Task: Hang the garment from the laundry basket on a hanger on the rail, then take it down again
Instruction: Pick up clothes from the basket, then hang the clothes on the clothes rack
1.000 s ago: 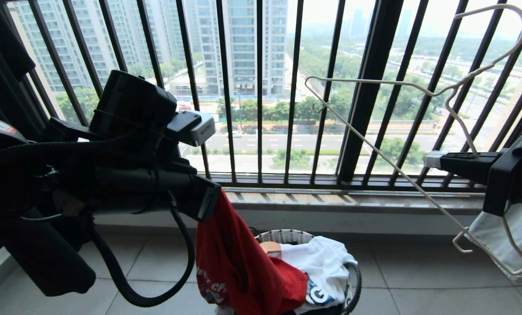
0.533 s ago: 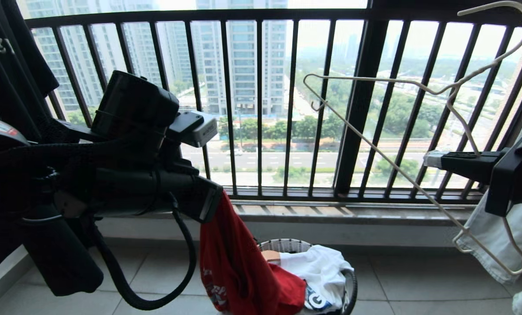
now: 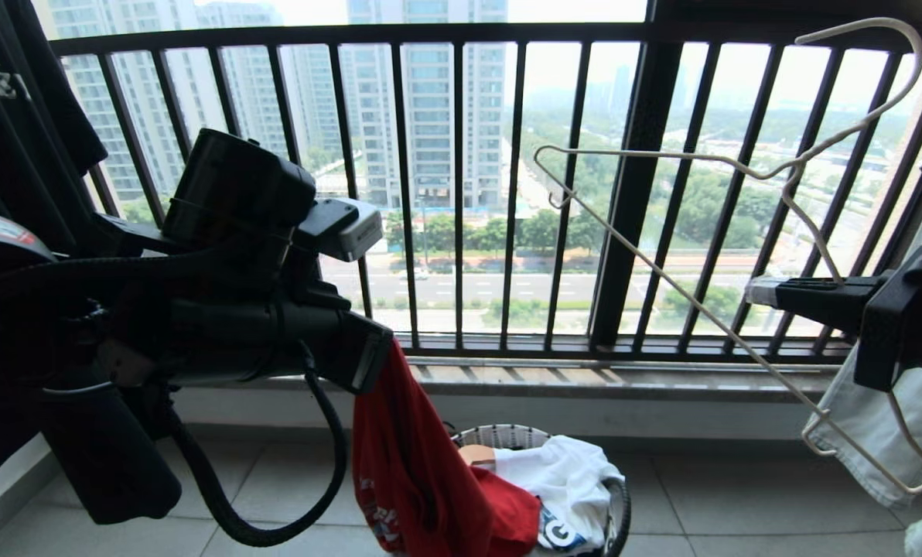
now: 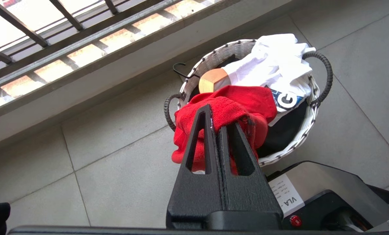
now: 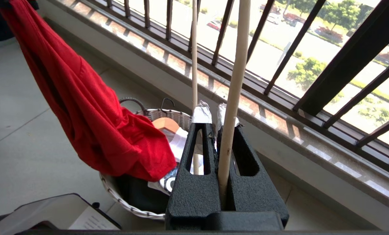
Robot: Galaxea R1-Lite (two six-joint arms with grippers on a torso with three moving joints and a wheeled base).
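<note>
Left gripper pinches shirt – its tail in the basket; right gripper clamps hanger – grip clearest, perhaps, from the wrist.

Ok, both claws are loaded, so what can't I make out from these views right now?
- Rail: in no view; the head view stops at the railing top.
- Shirt print: head view, folded and cut off by the bottom edge.
- Left claw tips: head view, hidden behind the arm; the left wrist view shows them shut on the shirt.
- Hanger lower end: head view, against pale cloth.

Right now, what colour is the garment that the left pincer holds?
Red; the garment shows best in the right wrist view.
</note>
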